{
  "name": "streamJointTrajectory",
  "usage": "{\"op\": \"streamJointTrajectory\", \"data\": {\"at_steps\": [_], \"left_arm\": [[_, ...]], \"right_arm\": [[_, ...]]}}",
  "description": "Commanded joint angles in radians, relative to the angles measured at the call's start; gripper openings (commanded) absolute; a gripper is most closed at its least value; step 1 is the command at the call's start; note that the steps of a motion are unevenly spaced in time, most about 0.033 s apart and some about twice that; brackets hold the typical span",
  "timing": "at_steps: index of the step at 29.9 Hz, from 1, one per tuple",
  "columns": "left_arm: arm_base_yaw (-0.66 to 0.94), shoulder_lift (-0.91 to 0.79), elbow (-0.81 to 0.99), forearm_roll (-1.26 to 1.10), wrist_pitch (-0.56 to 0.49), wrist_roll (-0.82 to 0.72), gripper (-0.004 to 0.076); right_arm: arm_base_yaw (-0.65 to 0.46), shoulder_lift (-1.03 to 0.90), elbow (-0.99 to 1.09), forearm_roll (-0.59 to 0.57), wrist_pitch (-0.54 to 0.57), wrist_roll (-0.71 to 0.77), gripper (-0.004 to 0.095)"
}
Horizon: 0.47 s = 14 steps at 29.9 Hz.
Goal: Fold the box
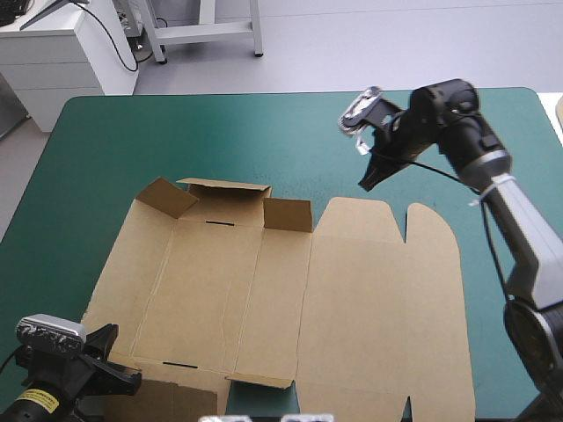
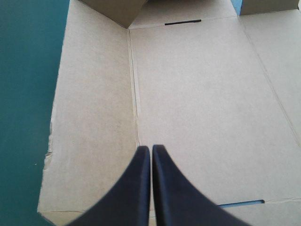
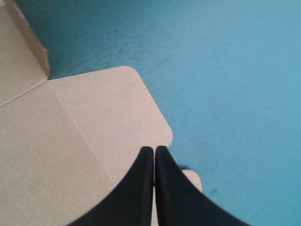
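Two empty pincers pressed shut, left gripper [image 2: 150, 150] and right gripper [image 3: 154, 149], above the mostly flat brown box [image 1: 352, 290]; folding seemingly barely begun, side walls probably to raise next.

The right arm [image 1: 521, 230] is built around a pale grey forearm link. A bright silver ring [image 1: 493, 163] is fitted between this link and the black wrist housing [image 1: 450, 107], which is made up of rounded, glossy sections. A black rounded joint [image 1: 531, 331] is fitted at the link's lower end.

The left arm [image 1: 69, 385] is finished in black, and a yellow label [image 1: 33, 402] with dark print is affixed to it.

The left gripper [image 2: 151, 149] and the right gripper [image 3: 154, 149] are each formed of two broad black fingers [image 2: 133, 190]. These are shaped like curved fins, matt and smooth, and tapered from wide bases to narrow rounded tips.
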Motion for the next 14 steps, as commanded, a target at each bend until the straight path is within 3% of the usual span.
{"op": "streamJointTrajectory", "data": {"at_steps": [1, 7, 14], "left_arm": [[-0.004, 0.011, -0.024, -0.014, -0.067, -0.012, -0.0008], [-0.004, 0.012, -0.024, -0.014, -0.071, -0.012, -0.0008], [-0.004, 0.070, -0.024, -0.014, -0.077, -0.016, -0.0008]], "right_arm": [[-0.088, -0.144, 0.025, 0.051, 0.013, 0.049, -0.0011], [-0.207, -0.375, 0.269, 0.053, -0.028, 0.115, -0.0014], [-0.328, -0.675, 0.659, 0.157, -0.199, 0.222, -0.0015]]}}
